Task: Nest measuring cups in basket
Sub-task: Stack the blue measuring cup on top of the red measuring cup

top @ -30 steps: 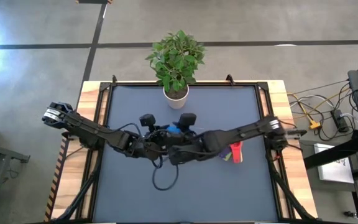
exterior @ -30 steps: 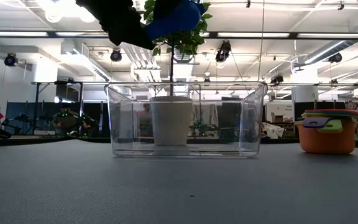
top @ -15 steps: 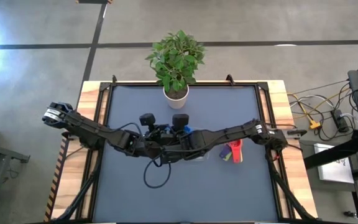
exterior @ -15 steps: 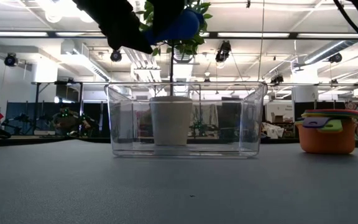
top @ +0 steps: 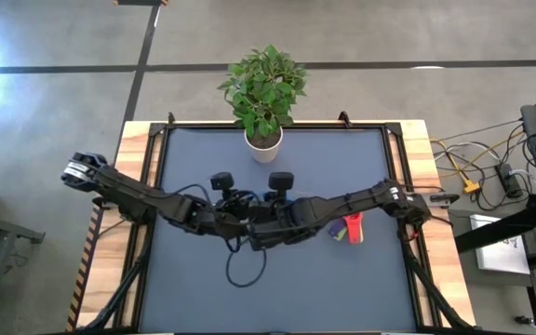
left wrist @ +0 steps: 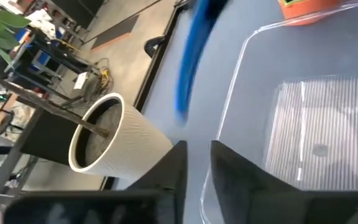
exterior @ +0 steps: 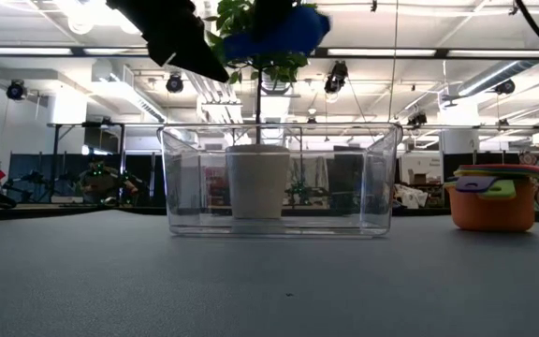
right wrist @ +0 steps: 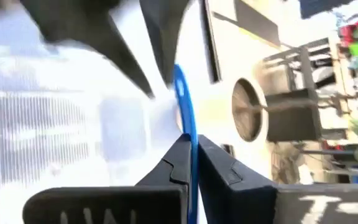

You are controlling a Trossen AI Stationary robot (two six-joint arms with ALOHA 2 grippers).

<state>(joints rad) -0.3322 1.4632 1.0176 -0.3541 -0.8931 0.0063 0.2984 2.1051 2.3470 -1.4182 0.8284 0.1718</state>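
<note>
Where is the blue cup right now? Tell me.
The blue cup is up in the air in the right gripper, above the clear basket at mid-table, close beside the left gripper.

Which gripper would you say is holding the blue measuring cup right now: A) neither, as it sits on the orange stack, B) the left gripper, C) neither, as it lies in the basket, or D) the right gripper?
D: the right gripper is shut on the blue measuring cup, held above the basket.
</note>
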